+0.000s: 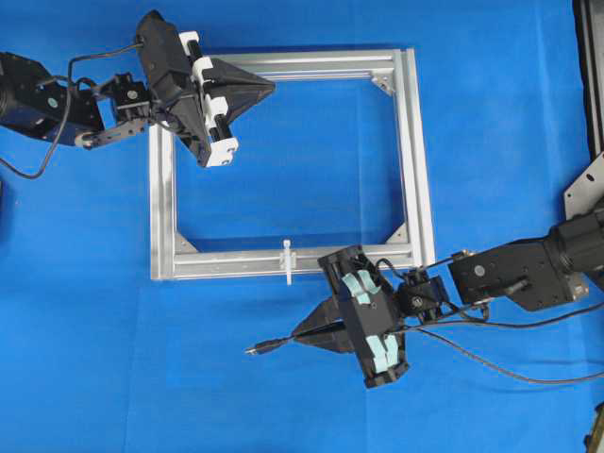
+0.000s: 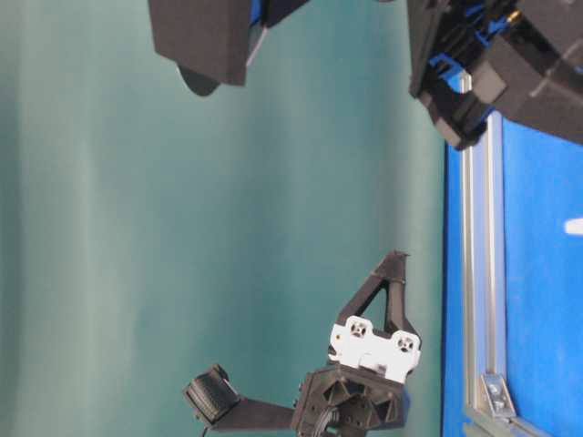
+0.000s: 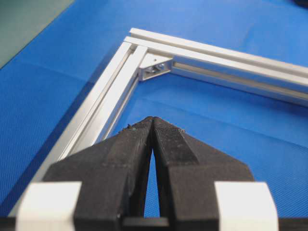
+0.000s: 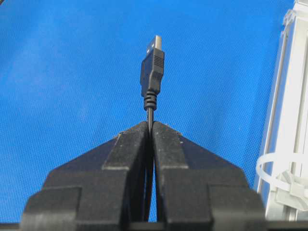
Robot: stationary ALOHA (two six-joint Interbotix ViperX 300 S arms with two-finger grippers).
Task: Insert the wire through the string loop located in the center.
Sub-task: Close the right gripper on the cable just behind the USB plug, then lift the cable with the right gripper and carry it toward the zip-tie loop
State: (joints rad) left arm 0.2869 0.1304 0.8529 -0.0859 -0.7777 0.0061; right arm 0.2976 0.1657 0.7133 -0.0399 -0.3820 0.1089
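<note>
The blue table [image 1: 94,330] carried the silver frame [image 1: 413,151], its near rail just beyond the right pincer [image 1: 300,337]. That pincer was clenched on the wire [image 4: 152,72], the plug jutting straight out past its tips. The string loop [image 1: 287,261] stood on the rail, a little ahead and to one side. The left pincer [image 3: 153,120] sat clenched and empty over the far corner. To my eye, the plug needed squaring to the loop before easing through.

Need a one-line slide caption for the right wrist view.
Right gripper shut on the wire, plug pointing ahead over blue mat, string loop on the frame at right.
</note>
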